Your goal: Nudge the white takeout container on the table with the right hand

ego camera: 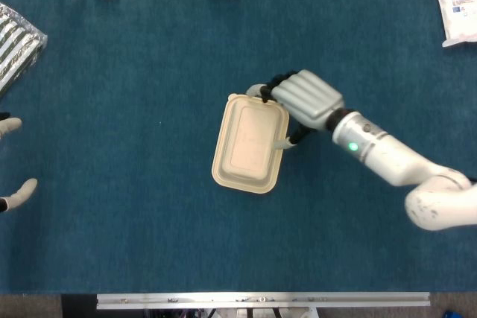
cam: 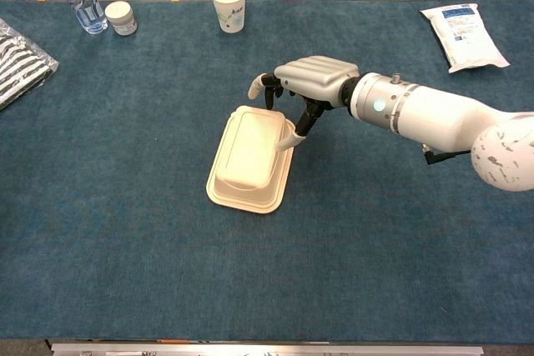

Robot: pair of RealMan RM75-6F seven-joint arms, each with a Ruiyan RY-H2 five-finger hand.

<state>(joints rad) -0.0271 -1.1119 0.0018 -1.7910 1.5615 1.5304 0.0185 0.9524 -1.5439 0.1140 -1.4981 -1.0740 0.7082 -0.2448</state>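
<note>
Only the pale fingertips of the left robot hand (ego camera: 13, 160) are showing, cut off at the left edge of the head view, apart and holding nothing. Near the centre of the blue surface (ego camera: 134, 243), the white takeout container (ego camera: 250, 144) is lying with its long axis running top to bottom, tilting slightly rightward. The right robot hand (ego camera: 300, 99) is touching its upper right edge, fingers curled, gripping nothing.
</note>
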